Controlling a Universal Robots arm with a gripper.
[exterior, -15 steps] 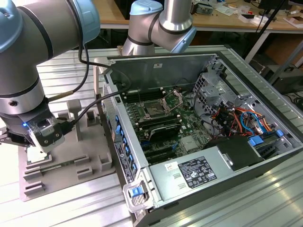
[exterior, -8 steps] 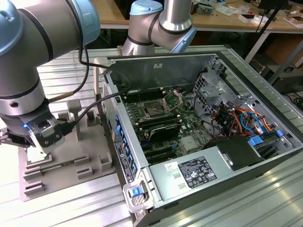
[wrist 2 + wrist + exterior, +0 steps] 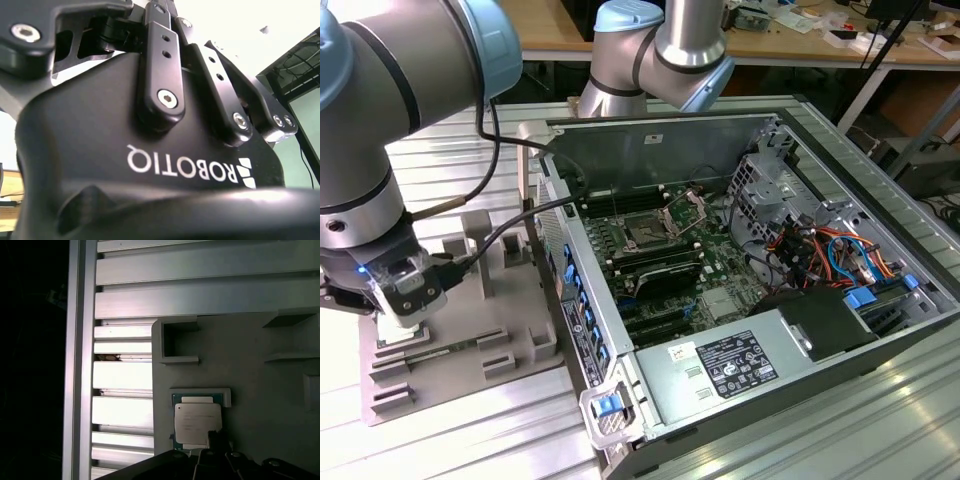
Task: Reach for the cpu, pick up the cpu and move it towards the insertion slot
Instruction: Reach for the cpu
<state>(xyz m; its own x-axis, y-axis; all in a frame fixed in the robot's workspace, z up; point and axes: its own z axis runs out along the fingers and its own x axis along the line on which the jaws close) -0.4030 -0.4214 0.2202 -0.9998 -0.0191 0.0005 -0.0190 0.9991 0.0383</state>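
The gripper point(image 3: 405, 322) is seen in the exterior view low at that view's left, at the end of the robot arm point(image 3: 380, 110), directly over a grey fixture plate point(image 3: 470, 335) that lies on the slatted aluminium table point(image 3: 470, 440). The gripper is together; in the second wrist view its black body and linkage bars are seen from close up. In the first wrist view the cpu point(image 3: 197, 422) is found lying flat in a shallow seat of the grey fixture plate, silvery top upward, with a thin green rim showing along its edges and a raised pale corner frame point(image 3: 201, 393) just beside it. A dark part of the gripper overlaps one edge of the cpu in that view; contact cannot be confirmed. The cpu is not lifted. The insertion slot point(image 3: 645, 233) is located on the motherboard inside the open computer case point(image 3: 650, 150), well apart from the gripper, toward the exterior view's right; its dark centre is exposed and its hinged bracket point(image 3: 688, 207) is raised. A power supply point(image 3: 720, 370) and orange and blue cables point(image 3: 830, 250) are also noted inside the case.
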